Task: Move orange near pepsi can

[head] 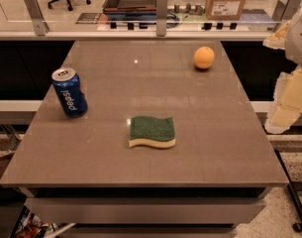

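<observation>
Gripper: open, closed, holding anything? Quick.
Gripper: at the view's right edge, beside the table, well away from the orange; it is open.

End effector at far right

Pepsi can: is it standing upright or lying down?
Upright: the pepsi can stands on its base, silver top up. The gripper hangs off the table's right edge.
</observation>
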Robot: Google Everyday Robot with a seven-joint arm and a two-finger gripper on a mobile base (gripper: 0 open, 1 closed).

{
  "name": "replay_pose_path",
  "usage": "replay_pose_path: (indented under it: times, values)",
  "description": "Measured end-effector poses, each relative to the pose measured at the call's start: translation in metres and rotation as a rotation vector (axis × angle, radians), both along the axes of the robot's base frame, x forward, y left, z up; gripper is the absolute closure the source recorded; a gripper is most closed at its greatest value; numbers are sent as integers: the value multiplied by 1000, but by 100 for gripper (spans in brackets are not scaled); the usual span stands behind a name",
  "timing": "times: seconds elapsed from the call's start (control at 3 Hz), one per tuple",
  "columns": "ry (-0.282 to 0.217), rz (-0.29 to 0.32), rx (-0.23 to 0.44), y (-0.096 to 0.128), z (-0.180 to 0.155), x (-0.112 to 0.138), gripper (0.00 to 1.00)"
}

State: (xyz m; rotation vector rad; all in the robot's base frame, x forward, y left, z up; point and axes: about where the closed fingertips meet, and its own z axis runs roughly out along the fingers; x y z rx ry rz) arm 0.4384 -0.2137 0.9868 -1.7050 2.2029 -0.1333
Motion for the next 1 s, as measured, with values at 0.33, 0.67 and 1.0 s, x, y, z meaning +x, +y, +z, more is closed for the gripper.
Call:
replay_pose_path:
  times: [0.33, 0.67, 1.0]
  values:
    - [-9, 1, 3, 1, 1, 2, 0]
    - [-49, -13, 44, 1, -2, 26, 0]
    - [-98, -70, 131, 0, -14, 72, 0]
